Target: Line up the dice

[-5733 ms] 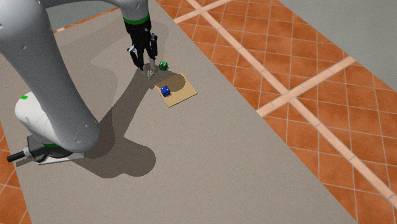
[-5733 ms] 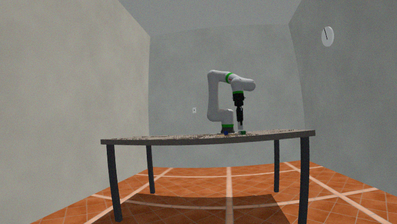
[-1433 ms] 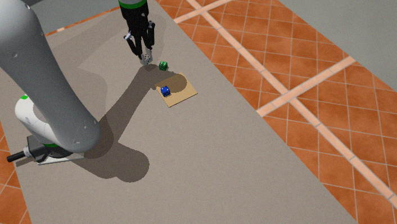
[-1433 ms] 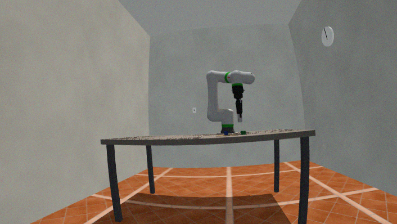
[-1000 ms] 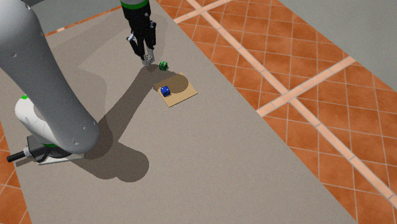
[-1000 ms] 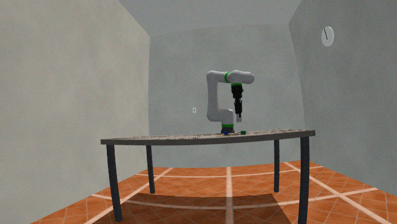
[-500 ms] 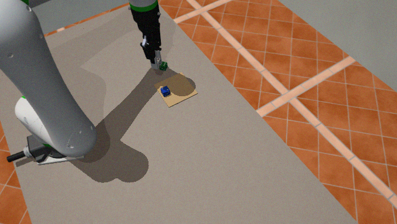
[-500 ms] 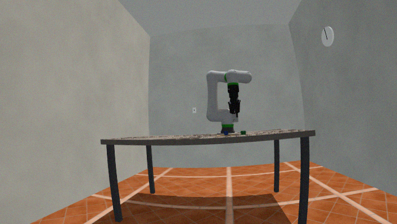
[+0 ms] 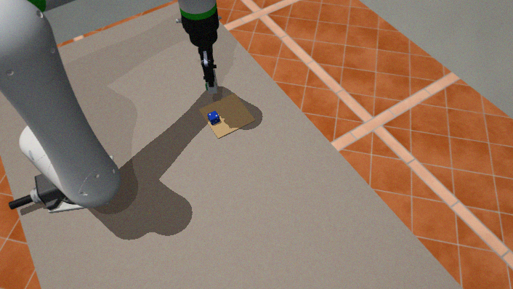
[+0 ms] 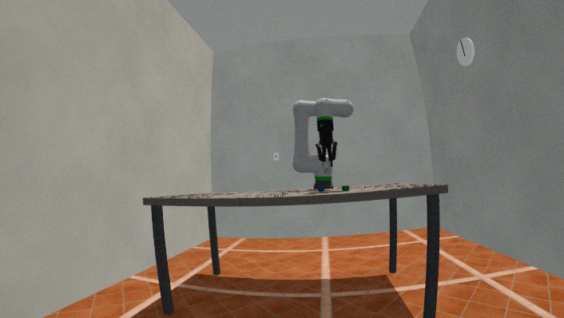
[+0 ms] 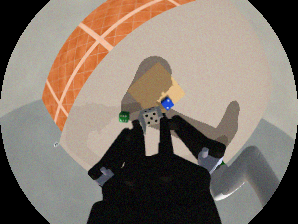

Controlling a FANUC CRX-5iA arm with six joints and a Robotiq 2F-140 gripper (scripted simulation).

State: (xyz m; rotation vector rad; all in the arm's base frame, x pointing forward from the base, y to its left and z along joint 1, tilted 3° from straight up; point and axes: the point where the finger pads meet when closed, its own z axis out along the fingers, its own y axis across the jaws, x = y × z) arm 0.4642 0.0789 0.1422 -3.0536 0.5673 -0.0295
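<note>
Grey die (image 11: 150, 119) clamped in pincer (image 11: 154, 127); one blue die (image 9: 213, 117) on mat (image 9: 237, 110); one green (image 10: 345, 188) off

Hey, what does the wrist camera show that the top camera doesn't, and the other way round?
Only the wrist view shows the grey die gripped between the jaws, pips visible, and the green die just off the mat's edge. Only the top view shows the arm's base and the mat's whole outline, with the jaws hanging near its far corner. Both show the tan mat with the blue die on it, the table and the tiled floor.
</note>
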